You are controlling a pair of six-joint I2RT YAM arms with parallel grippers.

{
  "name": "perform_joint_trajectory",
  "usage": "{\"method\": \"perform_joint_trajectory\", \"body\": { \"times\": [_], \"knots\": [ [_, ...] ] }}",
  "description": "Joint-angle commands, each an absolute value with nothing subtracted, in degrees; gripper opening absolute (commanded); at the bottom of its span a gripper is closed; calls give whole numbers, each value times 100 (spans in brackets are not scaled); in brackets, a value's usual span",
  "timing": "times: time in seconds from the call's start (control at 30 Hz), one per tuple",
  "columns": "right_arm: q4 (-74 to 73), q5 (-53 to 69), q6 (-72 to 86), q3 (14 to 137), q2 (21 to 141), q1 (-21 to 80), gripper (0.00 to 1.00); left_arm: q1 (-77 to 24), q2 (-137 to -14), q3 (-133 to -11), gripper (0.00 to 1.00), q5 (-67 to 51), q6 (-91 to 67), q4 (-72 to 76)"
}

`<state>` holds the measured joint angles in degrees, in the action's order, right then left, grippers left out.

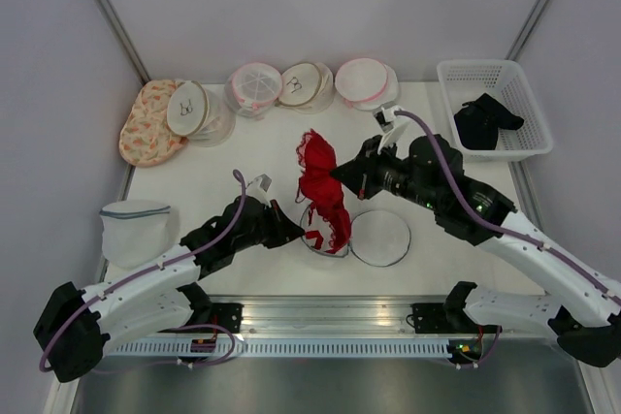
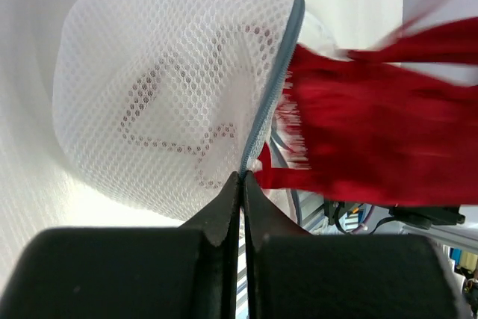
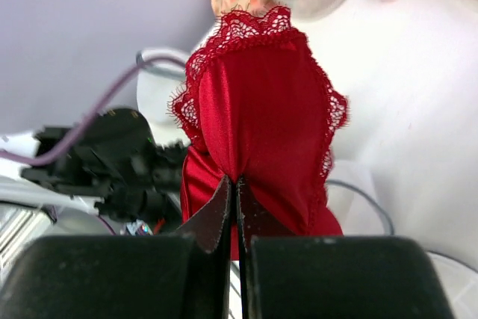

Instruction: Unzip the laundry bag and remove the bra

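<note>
White table (image 1: 243,157), grey walls (image 1: 320,7), right tool (image 3: 237,179) gripping red bra (image 3: 258,117), left tool (image 2: 243,177) pinching laundry bag (image 2: 164,80)

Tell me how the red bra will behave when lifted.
Likely floppy: the red bra drapes in folds from the pinch of the right gripper. Probably light, since that small pinch holds it up. Its lace edge might snag on the zipper of the laundry bag.

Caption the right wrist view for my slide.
Right pincer clamps the red lace-edged bra above the white table.
</note>
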<state>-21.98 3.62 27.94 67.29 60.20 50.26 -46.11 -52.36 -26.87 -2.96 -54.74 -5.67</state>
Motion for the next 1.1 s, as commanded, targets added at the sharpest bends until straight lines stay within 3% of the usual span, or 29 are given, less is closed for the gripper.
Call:
{"method": "perform_joint_trajectory", "body": {
  "times": [0.0, 0.2, 0.43, 0.67, 1.07],
  "knots": [
    [-2504, 37, 2619, 7346, 5906, 4914, 0, -4641, -5273, -2663, 2, -185, -5634, -457],
    [-3252, -2990, 2321, 8409, 6205, 4694, 0, -4641, -5221, -2646, 2, -228, -5643, -457],
    [-3296, -4138, 2110, 9298, 7073, 3587, 0, -4632, -4957, -2646, 2, -176, -5608, -685],
    [-2804, -3308, 2355, 9772, 7997, 1613, 0, -4632, -4597, -2681, 2, -184, -5616, -975],
    [-2822, -1899, 2469, 13666, 10476, -631, 0, -4632, -4710, -2672, 2, -448, -5564, -1055]
  ]
}}
